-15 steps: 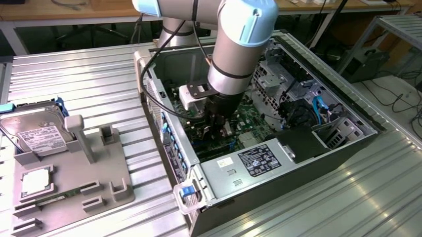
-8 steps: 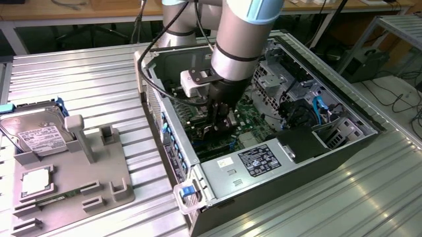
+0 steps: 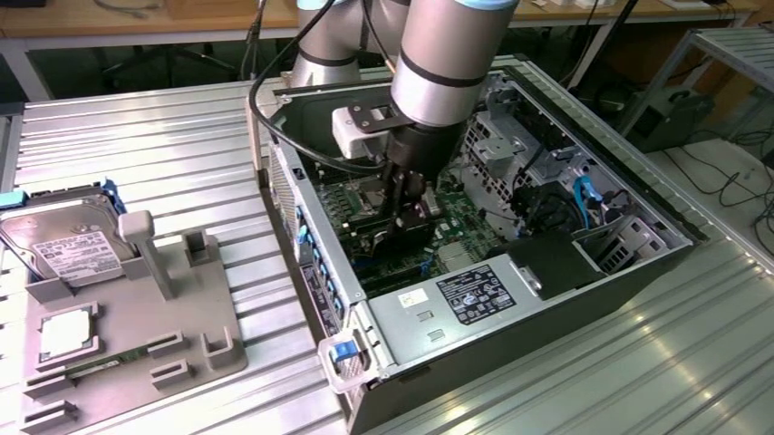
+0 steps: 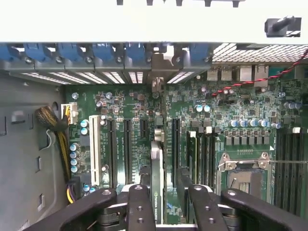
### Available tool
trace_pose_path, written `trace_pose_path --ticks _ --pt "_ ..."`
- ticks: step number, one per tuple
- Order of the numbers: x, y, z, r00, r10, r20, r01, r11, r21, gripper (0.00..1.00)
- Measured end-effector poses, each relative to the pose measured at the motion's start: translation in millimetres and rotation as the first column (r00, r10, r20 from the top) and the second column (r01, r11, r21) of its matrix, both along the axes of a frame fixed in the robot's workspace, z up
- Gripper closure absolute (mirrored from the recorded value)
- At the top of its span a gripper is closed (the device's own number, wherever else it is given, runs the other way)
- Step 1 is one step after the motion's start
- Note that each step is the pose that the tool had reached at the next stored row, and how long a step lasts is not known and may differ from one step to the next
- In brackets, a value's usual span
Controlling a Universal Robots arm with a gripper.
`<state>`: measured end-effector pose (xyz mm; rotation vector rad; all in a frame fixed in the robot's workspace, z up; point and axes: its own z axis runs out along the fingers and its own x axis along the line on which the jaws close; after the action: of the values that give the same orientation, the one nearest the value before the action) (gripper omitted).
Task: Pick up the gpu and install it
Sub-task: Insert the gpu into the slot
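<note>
The gpu (image 4: 156,190) is seen edge-on as a thin green card standing upright over the motherboard (image 4: 134,144), between the black expansion slots. Its silvery end bracket (image 4: 157,84) reaches the case's rear wall. My gripper (image 4: 169,201) is closing on the card, with one black finger (image 4: 139,209) on each side. In the exterior view the arm reaches down into the open computer case (image 3: 362,313), and the gripper's open fingers are around the dark card (image 3: 414,234) low against the board.
The CPU socket (image 4: 240,175) and RAM slots (image 4: 288,163) lie beside the card. Blue slot latches (image 4: 96,53) line the rear wall. A power supply (image 3: 472,294) fills the case's near end. In the exterior view's left, a grey fixture (image 3: 145,317) holds a hard drive (image 3: 61,240) and a CPU chip (image 3: 67,331).
</note>
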<state>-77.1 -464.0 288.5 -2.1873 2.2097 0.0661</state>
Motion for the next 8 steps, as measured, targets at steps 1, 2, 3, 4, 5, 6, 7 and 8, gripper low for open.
trace_pose_path --ticks 1,2,3,4,5,6,7,8 --pt "0.0 0.0 0.0 1.0000 0.000 0.0000 0.000 1.0000 -0.0001 0.73" --pt "0.0 0.0 0.1 1.0000 0.000 -0.0001 0.000 1.0000 -0.0002 0.79" --pt "0.0 0.0 0.1 1.0000 0.000 -0.0001 0.000 1.0000 -0.0002 0.85" --pt "0.0 0.0 0.1 1.0000 0.000 -0.0001 0.000 1.0000 -0.0001 0.85" --pt "0.0 0.0 0.1 1.0000 0.000 -0.0001 0.000 1.0000 -0.0002 0.85" --pt "0.0 0.0 0.1 1.0000 0.000 -0.0001 0.000 1.0000 -0.0001 0.89" --pt "0.0 0.0 0.1 1.0000 0.000 -0.0001 0.000 1.0000 -0.0002 0.89" --pt "0.0 0.0 0.1 1.0000 0.000 -0.0001 0.000 1.0000 -0.0002 0.89"
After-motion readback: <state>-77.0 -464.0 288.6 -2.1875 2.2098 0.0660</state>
